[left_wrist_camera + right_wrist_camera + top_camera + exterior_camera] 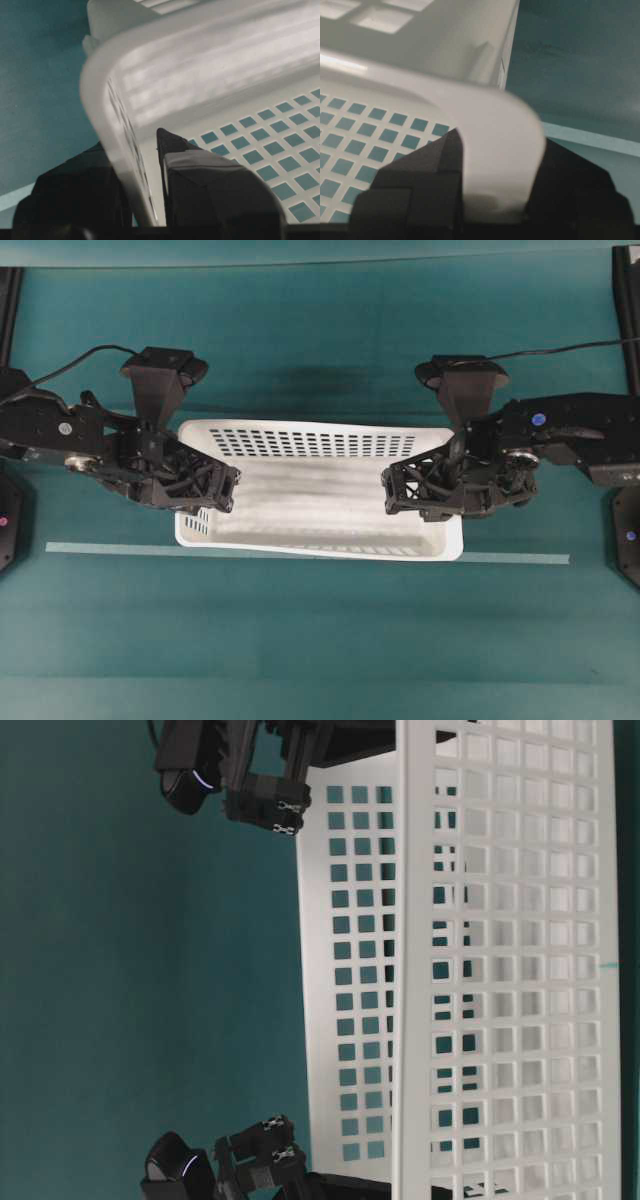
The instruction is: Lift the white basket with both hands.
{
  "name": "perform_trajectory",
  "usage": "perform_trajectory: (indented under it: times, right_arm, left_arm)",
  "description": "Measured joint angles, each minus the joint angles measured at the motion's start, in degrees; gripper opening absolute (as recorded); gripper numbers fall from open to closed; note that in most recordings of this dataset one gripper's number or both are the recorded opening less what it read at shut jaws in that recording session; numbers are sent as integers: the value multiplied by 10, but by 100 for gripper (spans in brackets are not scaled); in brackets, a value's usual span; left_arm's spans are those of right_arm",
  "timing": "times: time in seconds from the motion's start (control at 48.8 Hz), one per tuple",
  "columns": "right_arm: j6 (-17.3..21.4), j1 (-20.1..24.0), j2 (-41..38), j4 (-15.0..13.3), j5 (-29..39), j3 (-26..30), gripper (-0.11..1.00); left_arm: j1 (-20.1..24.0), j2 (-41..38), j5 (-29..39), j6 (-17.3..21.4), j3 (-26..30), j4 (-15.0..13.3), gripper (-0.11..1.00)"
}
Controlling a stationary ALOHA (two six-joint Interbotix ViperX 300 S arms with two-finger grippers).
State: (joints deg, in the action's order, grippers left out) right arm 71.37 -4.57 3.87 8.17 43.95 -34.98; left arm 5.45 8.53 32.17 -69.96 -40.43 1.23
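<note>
The white basket [310,445] lies lengthwise in the middle of the teal table, with perforated walls and a solid floor. My left gripper [222,490] straddles its left end wall. In the left wrist view the gripper [131,142] is shut on that wall [150,55], one finger outside and one inside. My right gripper [398,490] straddles the right end. In the right wrist view the gripper [500,140] is shut on the rounded rim [495,155]. The table-level view shows the basket [500,970] with black fingers [265,805] at one end and fingers [265,1150] at the other. I cannot tell if it is off the table.
A pale tape strip [100,548] runs across the table along the basket's near edge. Black frame posts stand at the far corners [625,290], and the arm bases sit at the table's left and right edges [625,540].
</note>
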Motion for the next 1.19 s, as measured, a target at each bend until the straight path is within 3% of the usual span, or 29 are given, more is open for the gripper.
perform_trajectory:
  times: [0.431, 1.19]
  right_arm:
    - [0, 0, -13, 2, -29, -15, 18]
    - [-1, -10, -13, 3, 0, -17, 18]
  left_arm:
    - [-1, -2, -2, 0, -1, 0, 9]
    - [0, -16, -12, -13, 6, 0, 9]
